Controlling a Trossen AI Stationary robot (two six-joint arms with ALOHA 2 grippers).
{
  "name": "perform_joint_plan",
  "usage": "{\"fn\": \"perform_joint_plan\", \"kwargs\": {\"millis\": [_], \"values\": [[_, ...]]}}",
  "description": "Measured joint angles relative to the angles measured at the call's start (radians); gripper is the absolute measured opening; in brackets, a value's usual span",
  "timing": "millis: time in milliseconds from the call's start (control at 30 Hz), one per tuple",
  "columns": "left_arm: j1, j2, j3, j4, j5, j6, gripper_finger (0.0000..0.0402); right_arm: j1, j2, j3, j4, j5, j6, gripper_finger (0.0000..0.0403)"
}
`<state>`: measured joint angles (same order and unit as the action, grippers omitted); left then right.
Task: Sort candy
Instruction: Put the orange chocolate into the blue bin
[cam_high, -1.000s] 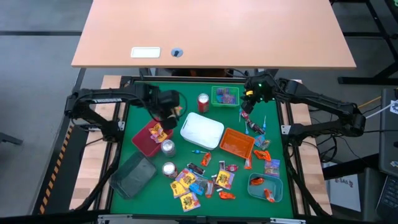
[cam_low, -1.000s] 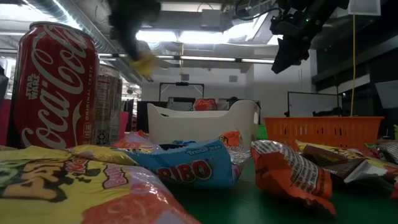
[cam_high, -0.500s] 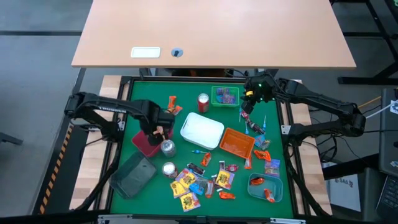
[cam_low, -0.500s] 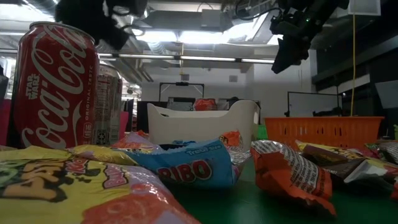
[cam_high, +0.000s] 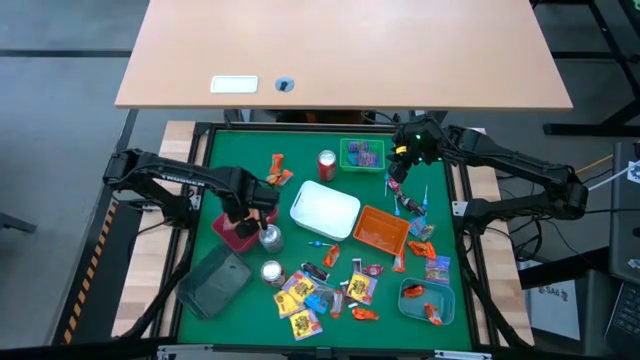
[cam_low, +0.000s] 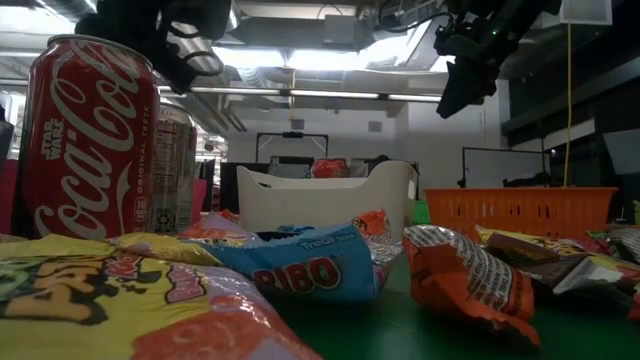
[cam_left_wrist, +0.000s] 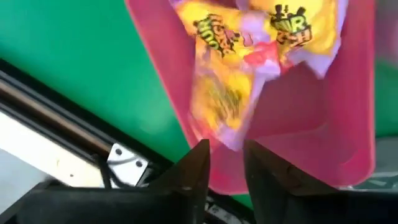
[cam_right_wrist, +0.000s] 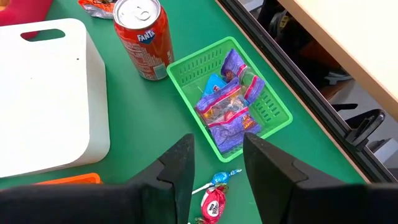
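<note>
Candy lies loose in a heap (cam_high: 330, 290) on the green mat near the front edge, with lollipops (cam_high: 408, 205) at the right. My left gripper (cam_high: 250, 212) hangs open over the pink tray (cam_high: 228, 232), pointing down. In its wrist view the yellow packets (cam_left_wrist: 236, 68) lie in the tray (cam_left_wrist: 354, 124), just beyond my open fingers (cam_left_wrist: 227, 162), with nothing between them. My right gripper (cam_high: 397, 172) hovers open and bare (cam_right_wrist: 216, 168) beside the green basket (cam_right_wrist: 273, 109), which holds purple-blue packets.
A white tub (cam_high: 325, 210) and an orange basket (cam_high: 381, 229) stand mid-table. A red can (cam_high: 326, 164) stands at the back, and two silver-topped cans (cam_high: 269, 237) (cam_high: 272, 272) stand near the pink tray. A dark tray (cam_high: 213, 282) and a teal tray (cam_high: 427, 302) sit at the front corners.
My left gripper has gone down and toward the table's near left, from beside the red can to above the pink tray, tipping to point more steeply down. The yellow packet seen in its fingers a second ago no longer shows there in the low view.
</note>
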<state>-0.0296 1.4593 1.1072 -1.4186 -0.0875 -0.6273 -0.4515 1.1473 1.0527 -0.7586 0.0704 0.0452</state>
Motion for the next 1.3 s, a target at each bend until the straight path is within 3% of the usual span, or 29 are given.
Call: {"fn": "perform_joint_plan", "kwargs": {"millis": [167,367,667,867,1067,1300], "values": [[0.001,0.0,0.0,0.076,-0.002,0.001,0.0121,0.0,0.0,0.0,0.0,0.0,0.0,0.0136],[0.035,0.0,0.0,0.236,-0.026,0.054,0.0127,0.0,0.0,0.0,0.0,0.0,0.0,0.0136],[0.159,0.0,0.0,0.468,-0.035,0.215,0.0127,0.0,0.0,0.0,0.0,0.0,0.0,0.0136],[0.248,0.0,0.0,0.623,-0.106,0.281,0.0127,0.0,0.0,0.0,0.0,0.0,0.0,0.0136],[0.325,0.035,0.0,0.681,-0.132,0.328,0.0128,0.0,0.0,0.0,0.0,0.0,0.0,0.0136],[0.367,0.158,0.0,0.703,-0.13,0.379,0.0128,0.0,0.0,0.0,0.0,0.0,0.0,0.0136]]}}
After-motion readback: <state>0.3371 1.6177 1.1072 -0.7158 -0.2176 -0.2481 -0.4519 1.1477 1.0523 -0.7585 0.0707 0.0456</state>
